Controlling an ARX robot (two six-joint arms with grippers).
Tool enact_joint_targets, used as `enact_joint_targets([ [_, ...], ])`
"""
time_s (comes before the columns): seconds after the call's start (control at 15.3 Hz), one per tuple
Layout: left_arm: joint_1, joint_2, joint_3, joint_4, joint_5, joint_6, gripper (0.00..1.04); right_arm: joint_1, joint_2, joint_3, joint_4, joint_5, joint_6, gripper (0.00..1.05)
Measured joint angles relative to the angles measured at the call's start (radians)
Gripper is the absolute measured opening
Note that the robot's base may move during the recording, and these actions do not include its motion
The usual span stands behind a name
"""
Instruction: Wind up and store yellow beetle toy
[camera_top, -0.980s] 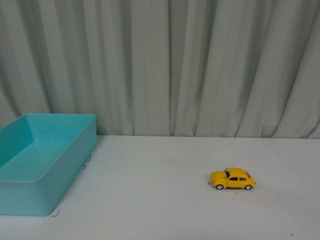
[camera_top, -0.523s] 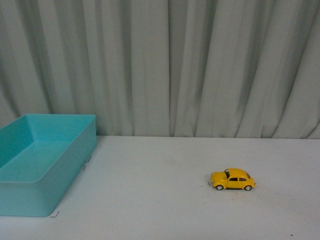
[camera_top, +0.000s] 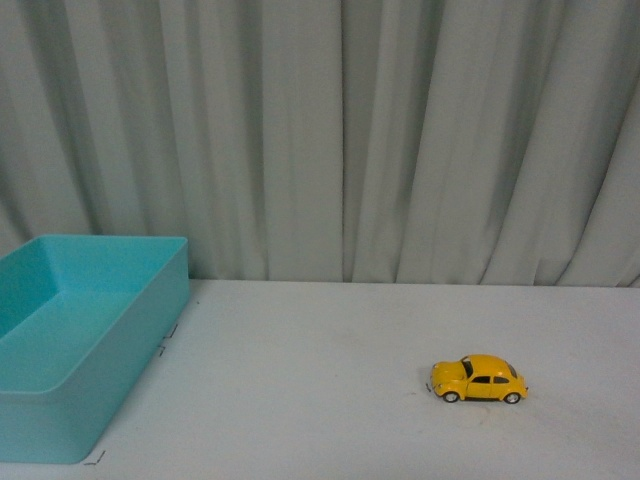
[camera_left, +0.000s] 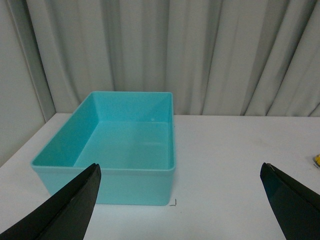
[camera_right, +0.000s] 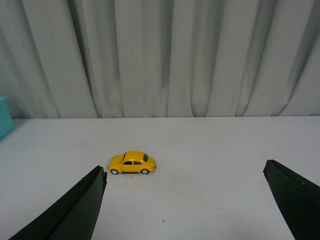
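Observation:
The yellow beetle toy (camera_top: 478, 379) stands on its wheels on the white table, right of centre in the front view, side-on with its nose to the left. It also shows in the right wrist view (camera_right: 132, 163), ahead of my right gripper (camera_right: 184, 172), which is open and empty with its fingers (camera_right: 75, 210) spread wide. A yellow sliver of the toy (camera_left: 317, 160) shows at the edge of the left wrist view. My left gripper (camera_left: 180, 170) is open and empty, in front of the teal bin. Neither arm shows in the front view.
A teal rectangular bin (camera_top: 130, 360) stands empty at the table's left side, seen also in the left wrist view (camera_left: 107, 185). Small corner marks (camera_top: 95, 460) on the table outline it. A grey pleated curtain (camera_top: 340, 130) hangs behind the table.
The front view has shifted slightly: the toy and bin sit a little lower in the picture now. The toy itself has not visibly moved on the table.

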Motion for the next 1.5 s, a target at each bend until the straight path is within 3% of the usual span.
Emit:
enact_joint_targets([
  [1.5,0.000,0.000,0.000,-0.001,0.000,0.000,0.98,0.000,0.000,0.000,0.000,0.000,0.000,0.98],
])
